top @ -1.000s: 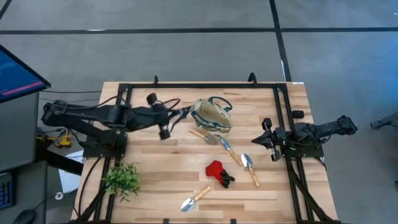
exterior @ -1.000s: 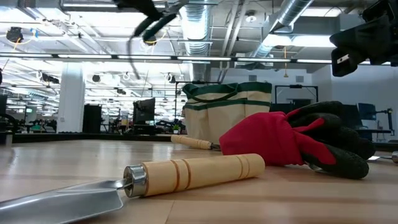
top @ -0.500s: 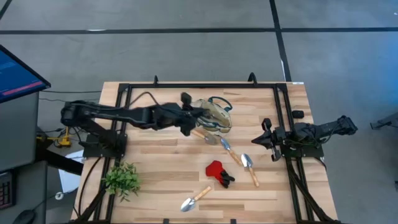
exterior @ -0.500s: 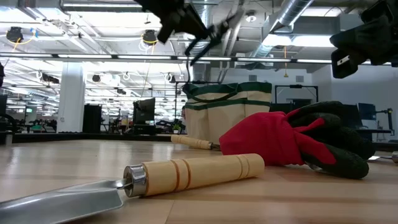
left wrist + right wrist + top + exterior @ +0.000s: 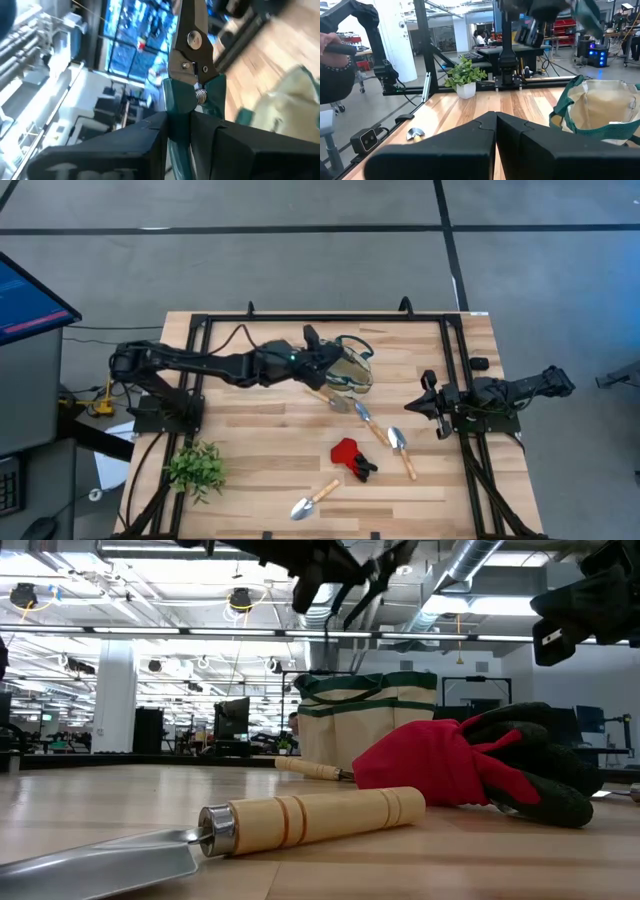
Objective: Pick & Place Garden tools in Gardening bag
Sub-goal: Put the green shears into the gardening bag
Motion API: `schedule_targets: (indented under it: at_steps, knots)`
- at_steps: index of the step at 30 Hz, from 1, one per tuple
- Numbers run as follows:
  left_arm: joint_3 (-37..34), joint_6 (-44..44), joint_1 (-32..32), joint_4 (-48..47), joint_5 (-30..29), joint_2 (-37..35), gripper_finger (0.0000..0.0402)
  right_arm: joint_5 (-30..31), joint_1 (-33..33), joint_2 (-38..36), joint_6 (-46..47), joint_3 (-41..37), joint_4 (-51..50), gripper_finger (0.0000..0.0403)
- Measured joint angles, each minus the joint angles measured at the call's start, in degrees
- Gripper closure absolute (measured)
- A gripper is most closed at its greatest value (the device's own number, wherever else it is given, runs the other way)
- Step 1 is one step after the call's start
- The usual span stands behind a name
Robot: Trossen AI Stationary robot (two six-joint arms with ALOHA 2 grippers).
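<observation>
- Nearest me, a trowel with a grooved turned wooden handle lies beside a red-and-black glove.
- My left gripper clamps teal-handled pruning shears over the beige fabric gardening bag.
- My right gripper waits fully closed, empty.
- I read no lettering.

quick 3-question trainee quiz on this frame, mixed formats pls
1. True or false: the left gripper is shut on the pruning shears.
2. Where does the left gripper hang? A) over the plant B) over the gardening bag C) over the red-and-black glove
3. How many wooden-handled trowels lie on the table?

Key: 1 true; 2 B; 3 four, one nearest the front edge, three nearer the bag.
</observation>
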Motion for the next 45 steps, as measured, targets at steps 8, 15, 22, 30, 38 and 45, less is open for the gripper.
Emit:
schedule_targets:
  at_steps: [8,15,22,30,38,45]
  knots:
    - [-0.6,-12.9,3.0,1.4,8.3,-1.0,0.0364,0.0,0.0,0.0,0.0,0.0,0.0,0.0403]
    - [-2.1,-16.4,6.3,1.8,10.6,4.1,0.0364,0.0,0.0,0.0,0.0,0.0,0.0,0.0403]
    - [-2.1,-16.9,8.2,2.0,10.7,8.9,0.0364,0.0,0.0,0.0,0.0,0.0,0.0,0.0403]
    - [-2.1,-16.8,8.2,-1.8,9.9,10.5,0.0365,0.0,0.0,0.0,0.0,0.0,0.0,0.0403]
    - [-2.1,-16.5,8.2,-10.4,7.2,10.5,0.0365,0.0,0.0,0.0,0.0,0.0,0.0,0.0403]
    - [-2.1,-16.4,8.5,-11.1,4.6,10.5,0.0364,0.0,0.0,0.0,0.0,0.0,0.0,0.0403]
